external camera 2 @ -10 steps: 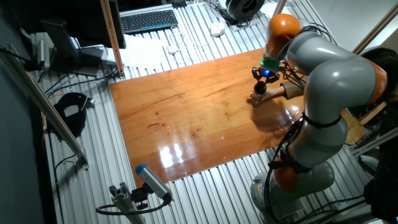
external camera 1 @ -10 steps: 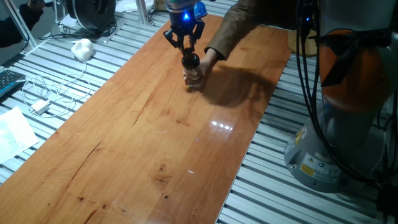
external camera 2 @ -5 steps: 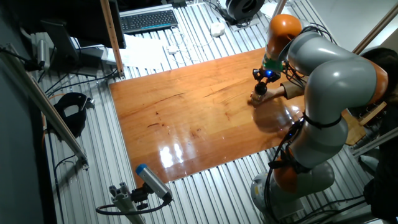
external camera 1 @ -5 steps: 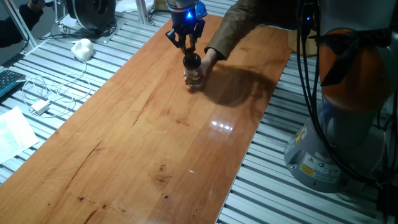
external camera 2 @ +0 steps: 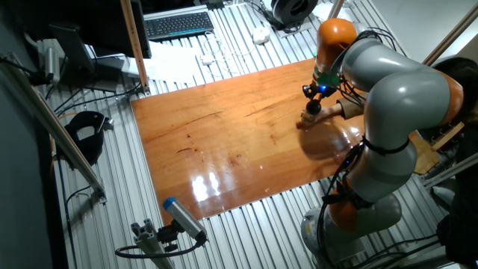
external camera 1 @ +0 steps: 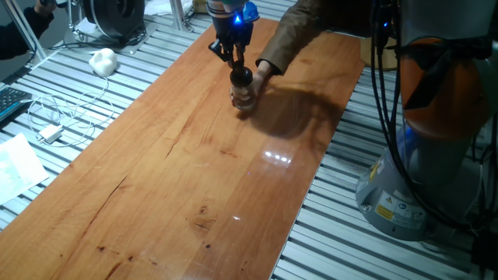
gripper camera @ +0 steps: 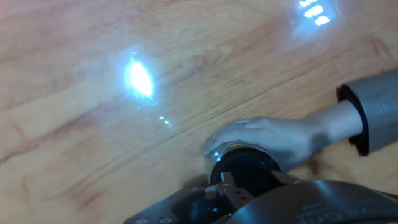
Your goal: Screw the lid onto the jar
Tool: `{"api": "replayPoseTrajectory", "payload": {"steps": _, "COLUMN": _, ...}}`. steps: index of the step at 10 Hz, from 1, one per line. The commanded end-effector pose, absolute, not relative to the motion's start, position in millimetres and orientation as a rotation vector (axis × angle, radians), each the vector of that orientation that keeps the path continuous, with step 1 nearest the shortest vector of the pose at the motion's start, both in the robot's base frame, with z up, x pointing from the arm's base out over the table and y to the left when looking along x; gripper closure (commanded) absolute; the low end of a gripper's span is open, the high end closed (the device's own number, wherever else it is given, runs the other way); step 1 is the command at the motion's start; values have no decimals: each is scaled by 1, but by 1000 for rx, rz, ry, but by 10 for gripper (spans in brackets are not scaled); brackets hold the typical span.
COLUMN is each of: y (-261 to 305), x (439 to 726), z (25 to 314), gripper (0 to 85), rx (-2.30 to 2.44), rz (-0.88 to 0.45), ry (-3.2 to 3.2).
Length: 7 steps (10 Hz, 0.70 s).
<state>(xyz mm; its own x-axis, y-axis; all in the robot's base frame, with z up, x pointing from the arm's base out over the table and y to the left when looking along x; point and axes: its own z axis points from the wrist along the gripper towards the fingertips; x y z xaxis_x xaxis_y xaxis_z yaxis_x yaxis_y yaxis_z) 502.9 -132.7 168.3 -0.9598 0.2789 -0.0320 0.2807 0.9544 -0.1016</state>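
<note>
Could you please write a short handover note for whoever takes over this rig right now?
Tool: closed on the knob of the lid, directly above the jar.
Jar: upright on the wooden table, far end, with the lid sitting on its mouth.
A person's hand holds the jar from the side to steady it.
Done: lid placed on the jar and gripped.
Left: finish turning the lid tight (the pictures do not show how far it is threaded), release, retract.
</note>
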Motion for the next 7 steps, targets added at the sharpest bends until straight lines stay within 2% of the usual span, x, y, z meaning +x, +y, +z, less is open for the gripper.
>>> {"api": "replayPoseTrajectory", "payload": {"steps": 1, "y": -133, "x": 503, "z": 168, "gripper": 340, "rx": -456, "rz": -162, "ry": 3052}}
{"api": "replayPoseTrajectory", "payload": {"steps": 2, "y": -134, "x": 503, "z": 169, "gripper": 170, "rx": -463, "rz": -172, "ry": 3053}}
{"api": "replayPoseTrajectory", "payload": {"steps": 4, "y": -134, "x": 504, "z": 168, "gripper": 170, "rx": -581, "rz": -169, "ry": 3021}}
{"api": "replayPoseTrajectory", "payload": {"steps": 7, "y": -127, "x": 503, "z": 165, "gripper": 170, "rx": -692, "rz": -96, "ry": 3025}}
